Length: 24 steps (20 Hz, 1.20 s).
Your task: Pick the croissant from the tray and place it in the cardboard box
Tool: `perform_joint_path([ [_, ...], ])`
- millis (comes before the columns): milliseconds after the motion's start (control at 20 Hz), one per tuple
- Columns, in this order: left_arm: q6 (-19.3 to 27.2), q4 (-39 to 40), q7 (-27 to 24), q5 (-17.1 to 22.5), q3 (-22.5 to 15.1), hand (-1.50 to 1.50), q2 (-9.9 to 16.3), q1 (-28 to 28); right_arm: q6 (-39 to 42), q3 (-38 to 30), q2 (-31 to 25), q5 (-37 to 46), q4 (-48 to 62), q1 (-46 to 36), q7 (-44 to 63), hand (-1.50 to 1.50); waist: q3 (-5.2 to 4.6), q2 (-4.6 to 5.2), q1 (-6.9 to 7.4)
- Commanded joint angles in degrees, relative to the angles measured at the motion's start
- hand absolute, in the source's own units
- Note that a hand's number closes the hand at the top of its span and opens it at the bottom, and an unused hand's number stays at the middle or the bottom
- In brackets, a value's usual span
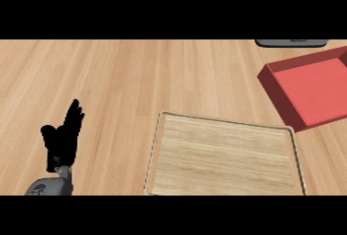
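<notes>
- Croissant — not visible anywhere in head view; we can't say where it is. Tray [160, 151], pale wood w/ a thin raised rim, shows only bare boards inside.
- Box [308, 92] — reads red, open-topped, floor bare, sits at upper right w/ near corner just beside tray's far right corner. No brown cardboard seen; we take this as the drop target.
- Left hand [62, 137] — at lower left on counter [136, 73], well apart from tray; fingers straight, together, pointing up, thumb off to the side. Holds nothing, looks at rest.
- Right hand — not in view, so we can't tell its fingers or whether it carries anything.
- Dark grey item [291, 42] at top edge, cut off by the frame; can't identify.
- Our read of the step: locate the croissant before any reach. If it's in the unseen hand, the job is the place.
- Doing it well, in our judgement: approach box from above, clear the near wall, lower toward middle of floor, then open fingers low — not from height.
- Risk: clipping the box rim on the way in could shove it; keep left hand parked.
</notes>
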Motion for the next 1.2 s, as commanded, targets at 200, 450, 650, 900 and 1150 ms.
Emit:
perform_joint_path([
  [200, -1.86, -1.91, 2.91, -0.26, -0.43, 0.00, 0.93, -1.92, 1.69, 11.67, -0.17, 3.60, 16.92, -20.22, 2.34, 1.50, 0.06, 0.31, 1.96],
  [450, -1.00, -2.48, 4.66, -0.10, -0.40, 0.00, -0.26, -2.09, -2.61, 20.12, 6.27, 11.36, 25.26, -29.68, -1.11, 1.50, 0.10, 0.39, 2.35],
  [650, -1.59, 2.31, -0.14, -0.27, 1.05, 0.00, 0.08, -4.27, -1.95, 23.96, 9.02, 15.18, 37.47, -42.02, -1.68, 1.50, 0.06, 0.75, 2.84],
  [900, -1.98, 1.42, -1.62, -0.83, -0.73, 0.00, -1.41, -1.00, -7.04, 25.33, 13.67, 21.39, 50.88, -51.01, -1.42, 1.50, 0.10, 0.93, 3.62],
  [1150, -1.65, -0.61, 0.17, -1.06, -1.33, 0.00, -1.87, -2.12, -4.88, 27.09, 17.31, 24.01, 63.08, -53.33, -5.17, -1.50, 0.20, 1.04, 3.62],
])
